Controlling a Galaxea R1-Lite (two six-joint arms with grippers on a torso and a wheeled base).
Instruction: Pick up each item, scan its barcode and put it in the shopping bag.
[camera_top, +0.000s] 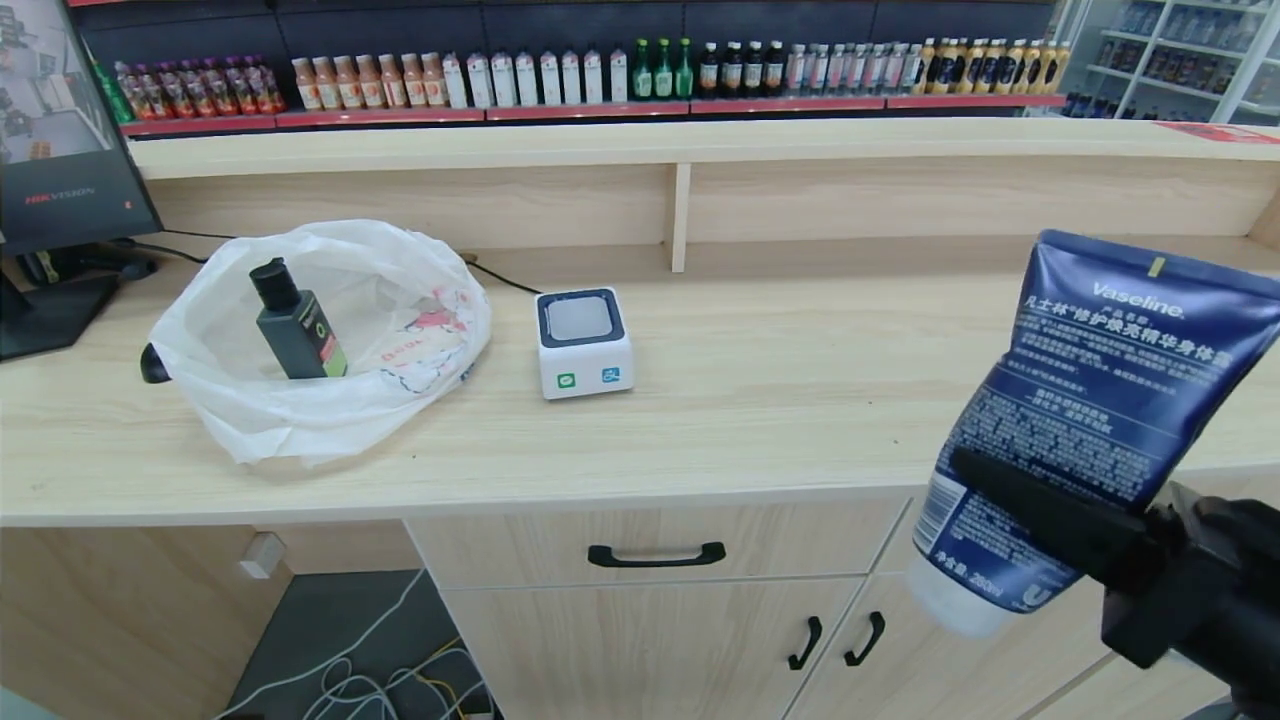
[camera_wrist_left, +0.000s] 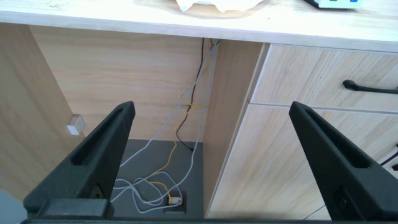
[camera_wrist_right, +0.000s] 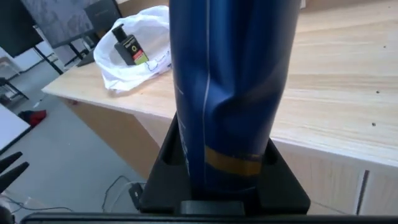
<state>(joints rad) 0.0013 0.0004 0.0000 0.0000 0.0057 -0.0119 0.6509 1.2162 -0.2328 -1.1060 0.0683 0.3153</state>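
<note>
We log: right claw (camera_top: 1005, 490) clamped on lotion tube (camera_top: 1110, 390), held clear of worktop (camera_top: 800, 410), presumably for scanner (camera_top: 584, 342) pass; left claw (camera_wrist_left: 211, 115) spread wide, empty.

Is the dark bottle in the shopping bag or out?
In. The dark bottle stands inside the open white shopping bag, walls around it.

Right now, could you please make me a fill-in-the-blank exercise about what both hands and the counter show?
1. The right hand is shut on a ___ tube.
2. The left hand is ___, holding nothing.
3. The shopping bag holds exactly ___ dark bottle.
4. The scanner stands on the robot's ___ side of the shopping bag.
Missing words: blue; open; one; right.
</note>
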